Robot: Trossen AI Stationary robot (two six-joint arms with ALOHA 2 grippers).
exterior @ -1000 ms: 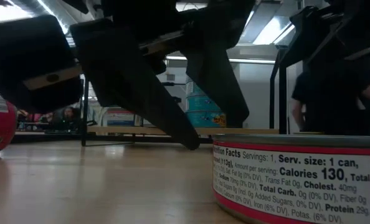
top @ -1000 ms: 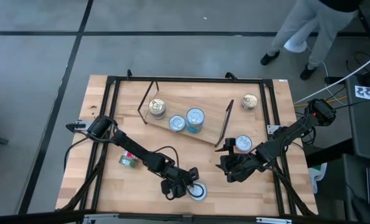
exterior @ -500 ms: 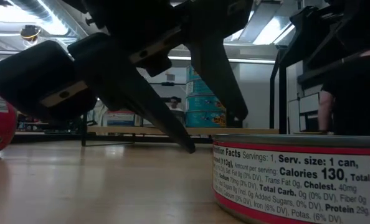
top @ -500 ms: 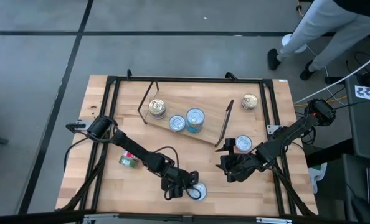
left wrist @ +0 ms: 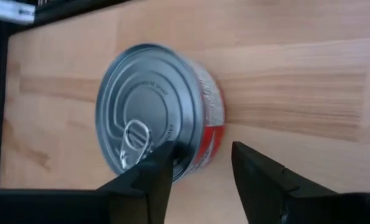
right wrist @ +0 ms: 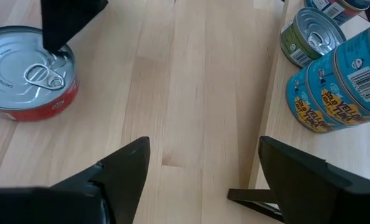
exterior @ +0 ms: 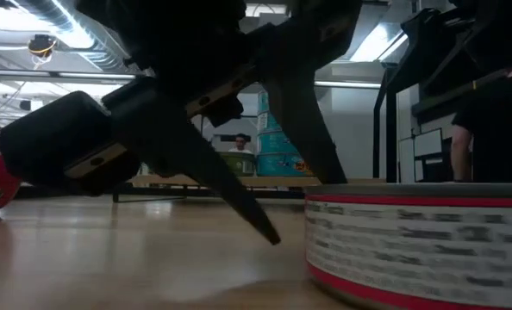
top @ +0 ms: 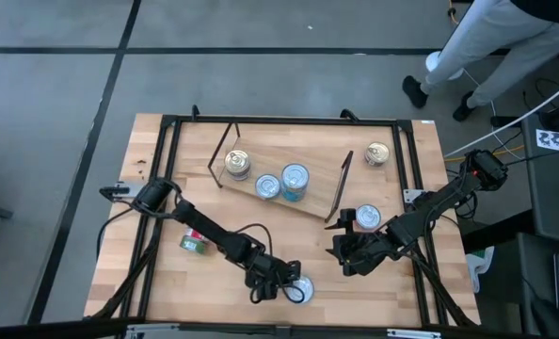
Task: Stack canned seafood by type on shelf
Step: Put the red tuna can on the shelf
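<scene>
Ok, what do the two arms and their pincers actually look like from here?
Both arms are dark and slim, built of jointed segments, with black cables looping alongside them over the table. The left pincer and right pincer each end in two flat, tapering matte-black fingers. In the low view the left pincer shows a pale strip across its body. No other markings are legible.

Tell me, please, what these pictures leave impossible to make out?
- Low view: the red can label is blurred, unreadable.
- High view: the left claw hides part of that can.
- Left wrist view: the fingers cover the can's near rim.
- High view: shelf can brands are too small.
</scene>
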